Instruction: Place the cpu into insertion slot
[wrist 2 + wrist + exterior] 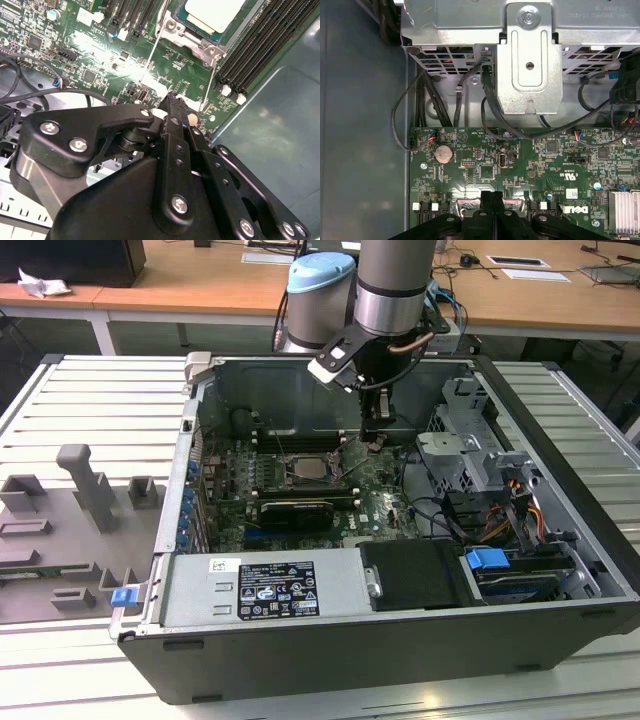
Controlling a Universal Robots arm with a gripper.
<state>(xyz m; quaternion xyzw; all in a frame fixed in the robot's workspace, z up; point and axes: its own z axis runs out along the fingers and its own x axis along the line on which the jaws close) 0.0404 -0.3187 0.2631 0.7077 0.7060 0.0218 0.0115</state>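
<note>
Observe cpu [212, 15] lying silver top up inside insertion slot [199, 48]; judge placement step done. Find gripper [172, 99] closed on nothing, low beside slot, near wire lever [150, 57]. Judge next move to need care around that thin lever.

Small-print sticker [276, 589] on power supply [190, 592]; white logo [575, 209], certification marks on green circuit board [530, 167].

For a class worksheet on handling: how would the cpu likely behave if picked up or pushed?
The cpu looks thin and flat, so probably stiff and unlikely to roll. Its smooth metal top may be slippery. Lying inside the insertion slot, it likely resists sideways pushes.
</note>
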